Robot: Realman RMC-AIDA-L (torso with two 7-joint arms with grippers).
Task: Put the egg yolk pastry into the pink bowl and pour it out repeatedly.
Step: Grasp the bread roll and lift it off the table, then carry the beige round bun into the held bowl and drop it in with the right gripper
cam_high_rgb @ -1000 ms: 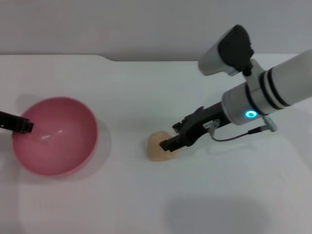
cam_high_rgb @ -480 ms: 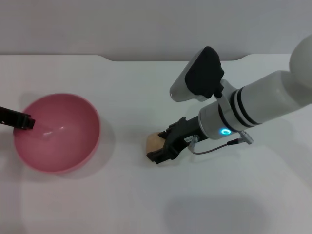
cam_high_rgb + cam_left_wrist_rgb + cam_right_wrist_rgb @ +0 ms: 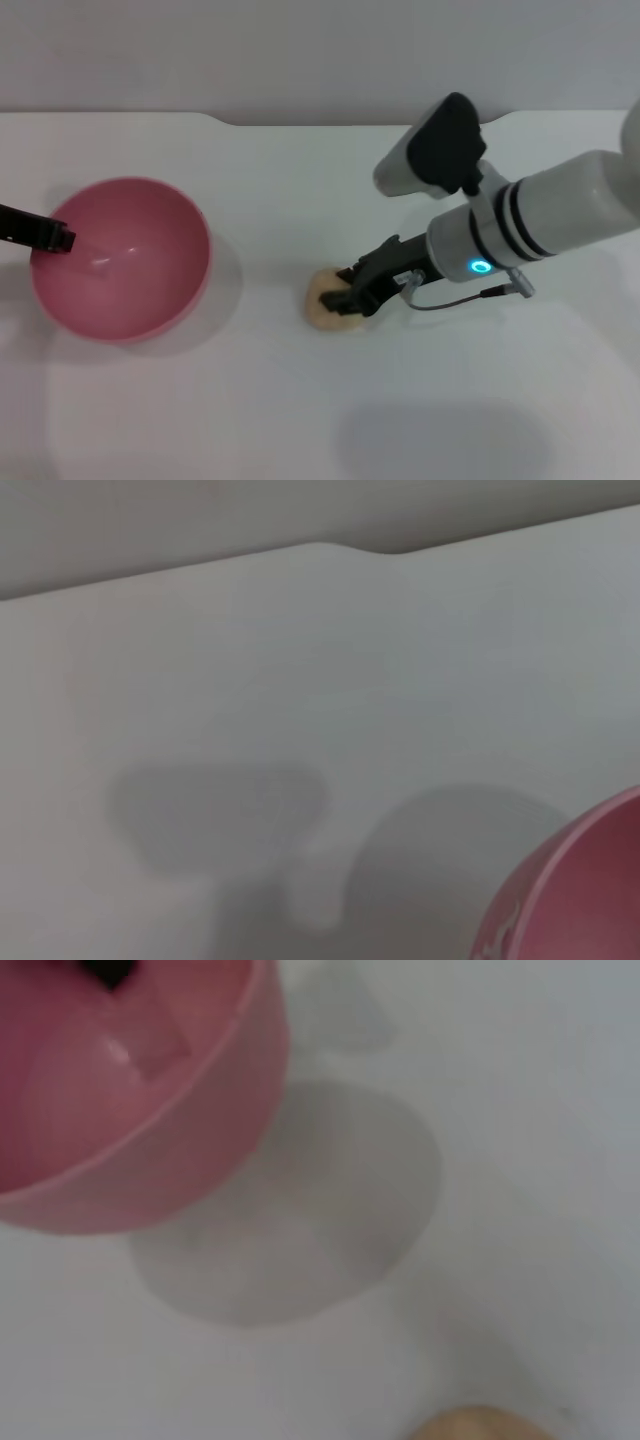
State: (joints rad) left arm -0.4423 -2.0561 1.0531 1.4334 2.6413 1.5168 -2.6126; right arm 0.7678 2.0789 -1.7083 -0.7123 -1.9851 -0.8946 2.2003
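The egg yolk pastry (image 3: 320,300), a pale beige lump, lies on the white table near the middle. My right gripper (image 3: 347,297) reaches in from the right and is closing on the pastry's right side, hiding that part. The pastry's top edge shows low in the right wrist view (image 3: 478,1426). The pink bowl (image 3: 130,262) is at the left, tilted and raised a little above its shadow. My left gripper (image 3: 60,240) is shut on the bowl's left rim. The bowl's hollow holds nothing. The bowl also shows in the wrist views (image 3: 585,900) (image 3: 120,1100).
The white table (image 3: 250,400) spreads around both things, with bare surface between bowl and pastry. Its back edge meets a grey wall (image 3: 300,50). My right arm (image 3: 540,225) with its wrist camera spans the right side.
My right gripper went from beside the pastry to straddling it, and is now closing over its right side. The pastry stayed put. The bowl shifted slightly right and tilted more.
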